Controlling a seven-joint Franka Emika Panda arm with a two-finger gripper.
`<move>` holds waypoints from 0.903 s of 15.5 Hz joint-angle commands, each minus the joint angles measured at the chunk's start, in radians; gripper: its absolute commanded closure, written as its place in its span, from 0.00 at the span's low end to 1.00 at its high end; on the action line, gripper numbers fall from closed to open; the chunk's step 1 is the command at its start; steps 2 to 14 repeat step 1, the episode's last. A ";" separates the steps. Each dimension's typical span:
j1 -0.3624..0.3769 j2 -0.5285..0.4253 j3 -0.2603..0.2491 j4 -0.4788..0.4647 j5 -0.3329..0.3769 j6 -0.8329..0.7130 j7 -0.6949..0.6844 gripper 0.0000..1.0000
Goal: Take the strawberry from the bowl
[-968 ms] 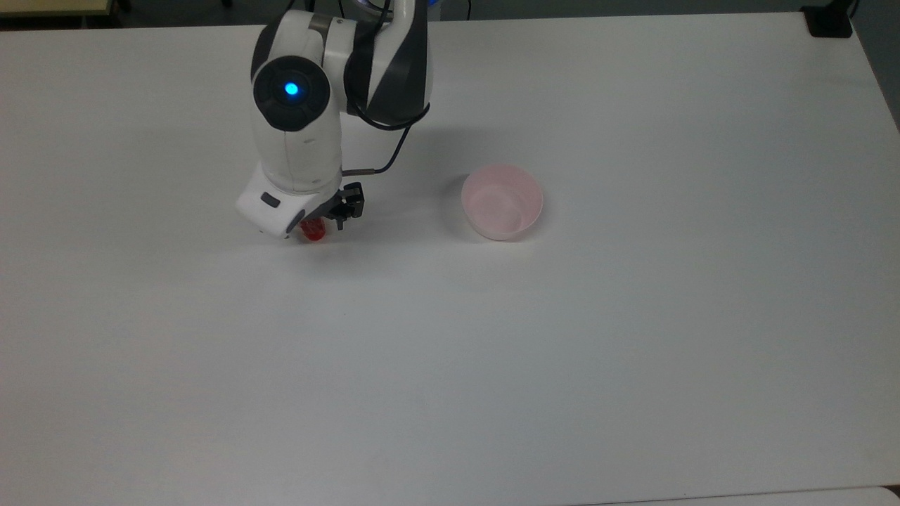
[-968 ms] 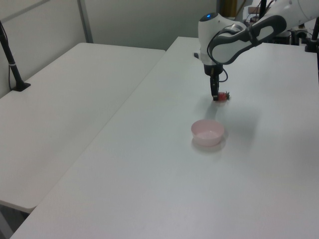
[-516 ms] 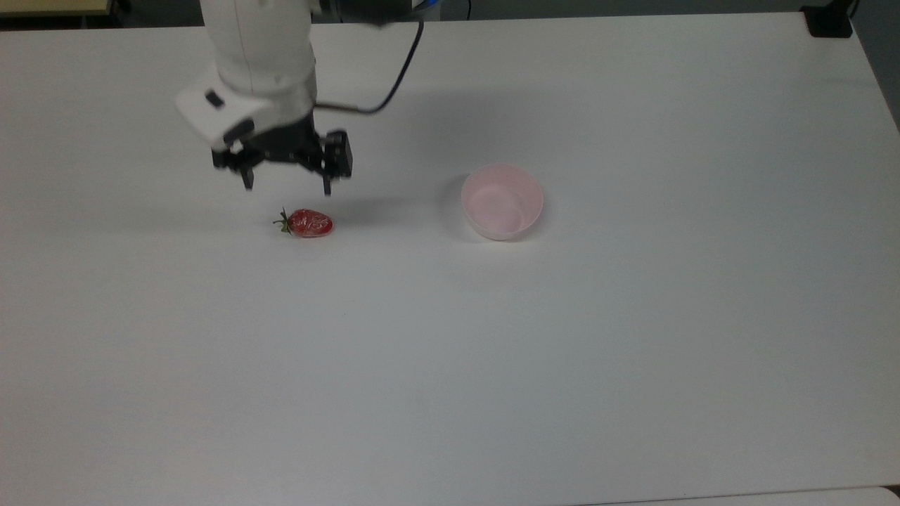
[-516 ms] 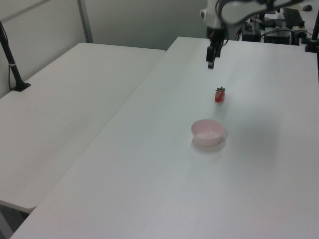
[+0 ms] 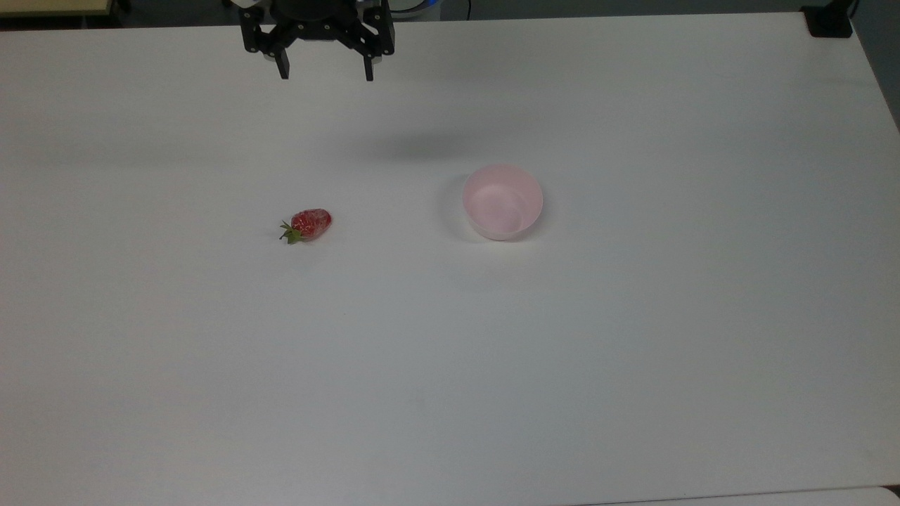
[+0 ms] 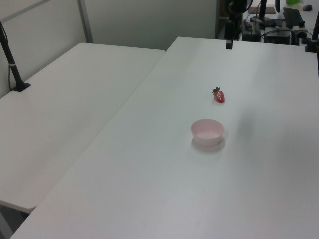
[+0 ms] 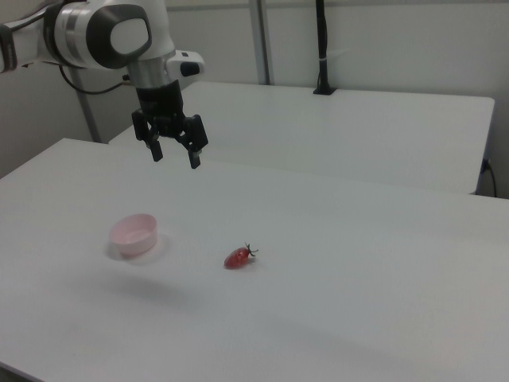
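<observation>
Top view: the strawberry (image 5: 308,223) lies on its side on the bare white worktop (image 5: 633,351), well apart from the bowl (image 5: 503,202), which sits empty to the top view's right of it. The gripper (image 5: 323,70) hangs high near the far edge of the worktop, fingers (image 5: 283,69) spread wide and holding nothing. In the right view the gripper (image 7: 176,156) hovers well above the surface, nearer the bowl (image 7: 134,234) than the strawberry (image 7: 238,257).

The fruit is a small, glossy red oblong with seed-like dimples and a dark green leafy cap; in the top view the cap points toward the lower left and the rounded tip toward the upper right. In the left view the strawberry (image 6: 219,95) rests beyond the bowl (image 6: 207,132), cap toward the far side.

It looks light, and its shine suggests a slick, probably plastic skin that could squirt out of a hard pinch. Being rounded, it may roll when nudged. The safest hold is likely across the widest part of the body, fingers closing on the two long flanks, square to its long axis. The thin leaves offer no purchase. The pale pink bowl has smooth plain walls and looks light enough to slide if bumped
</observation>
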 commanded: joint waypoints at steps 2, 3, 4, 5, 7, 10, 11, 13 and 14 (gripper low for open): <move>-0.019 -0.017 0.016 -0.016 0.000 -0.013 0.012 0.00; -0.019 -0.017 0.016 -0.016 0.000 -0.013 0.012 0.00; -0.019 -0.017 0.016 -0.016 0.000 -0.013 0.012 0.00; -0.019 -0.017 0.016 -0.016 0.000 -0.013 0.012 0.00; -0.019 -0.017 0.016 -0.016 0.000 -0.013 0.012 0.00; -0.019 -0.017 0.016 -0.016 0.000 -0.013 0.012 0.00; -0.019 -0.017 0.016 -0.016 0.000 -0.013 0.012 0.00; -0.019 -0.017 0.016 -0.016 0.000 -0.013 0.012 0.00; -0.019 -0.017 0.016 -0.016 0.000 -0.013 0.012 0.00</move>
